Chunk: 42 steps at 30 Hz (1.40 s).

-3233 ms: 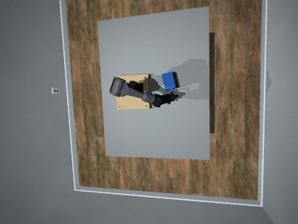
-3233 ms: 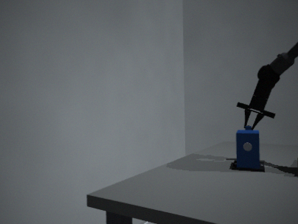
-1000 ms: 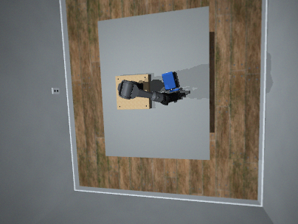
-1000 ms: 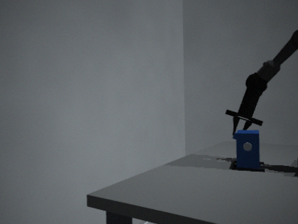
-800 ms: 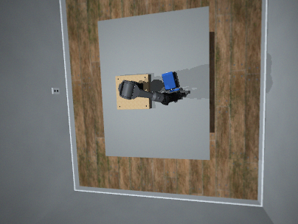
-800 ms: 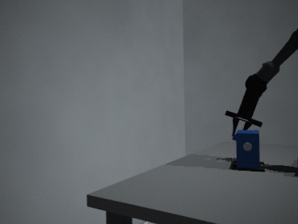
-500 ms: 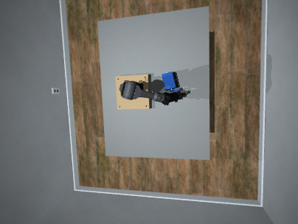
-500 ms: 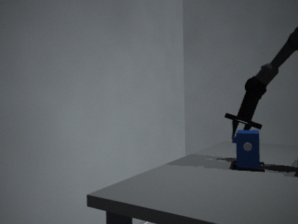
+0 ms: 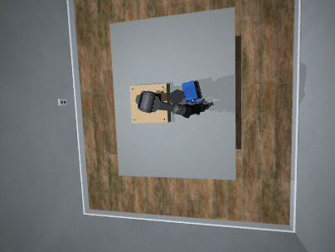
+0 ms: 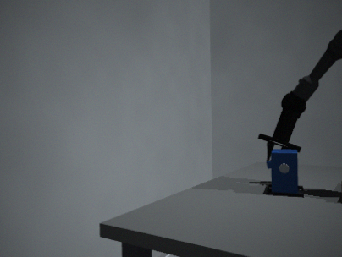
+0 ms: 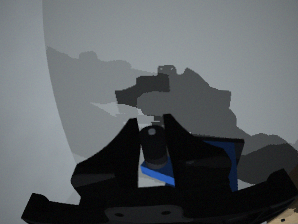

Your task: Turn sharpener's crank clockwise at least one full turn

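Note:
A blue box-shaped sharpener [image 9: 191, 90] [image 10: 284, 171] stands upright on the grey table [image 9: 174, 145] [image 10: 203, 215], with a round grey hole on the face toward the exterior camera. My gripper [image 9: 203, 104] [image 10: 269, 152] [image 11: 151, 126] reaches down at the sharpener's side. In the wrist view its two dark fingers are shut on the crank's dark knob [image 11: 153, 145], with the blue body just behind. The crank arm itself shows between the fingers.
The arm's base stands on a tan wooden plate [image 9: 138, 118] left of the sharpener. The table stands on a wooden floor [image 9: 265, 124] bounded by grey walls. The table's near edge [image 10: 169, 241] shows in the exterior view.

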Motion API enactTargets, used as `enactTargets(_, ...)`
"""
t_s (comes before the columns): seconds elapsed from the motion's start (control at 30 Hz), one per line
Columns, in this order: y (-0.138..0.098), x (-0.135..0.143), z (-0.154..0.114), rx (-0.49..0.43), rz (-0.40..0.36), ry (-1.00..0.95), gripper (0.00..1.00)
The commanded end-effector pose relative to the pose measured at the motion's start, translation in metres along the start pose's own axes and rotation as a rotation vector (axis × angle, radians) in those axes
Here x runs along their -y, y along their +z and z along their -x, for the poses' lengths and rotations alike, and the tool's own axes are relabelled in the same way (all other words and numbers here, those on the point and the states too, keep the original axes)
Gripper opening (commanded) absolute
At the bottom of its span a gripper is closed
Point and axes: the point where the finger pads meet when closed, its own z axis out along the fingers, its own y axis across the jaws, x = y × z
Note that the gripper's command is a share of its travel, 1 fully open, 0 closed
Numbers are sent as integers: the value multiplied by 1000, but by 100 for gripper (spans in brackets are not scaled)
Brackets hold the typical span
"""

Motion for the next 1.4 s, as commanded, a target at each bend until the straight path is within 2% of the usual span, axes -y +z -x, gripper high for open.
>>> enactTargets(0.0, 2, 2, 0, -2, -3, 0, 20)
enactTargets(1.37, 20, 28, 0, 0, -2, 1, 20)
